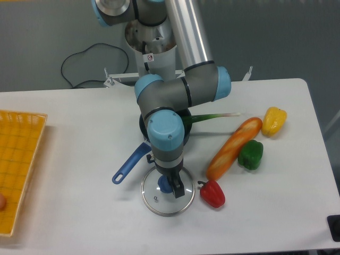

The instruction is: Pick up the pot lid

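Note:
The pot lid (159, 199) is a round glass disc with a metal rim and a blue knob, lying flat on the white table near the front. My gripper (169, 186) points straight down over its centre, with its open fingers still above the blue knob. The wrist hides most of the knob, but the fingers are not closed on it. A dark pan with a blue handle (130, 163) lies just behind the lid, mostly hidden by the arm.
A red pepper (213, 194) lies right beside the lid's right edge. A baguette (234, 148), green pepper (251, 154), yellow pepper (274, 120) and a leek (215, 117) lie to the right. A yellow basket (16, 164) sits at the left edge.

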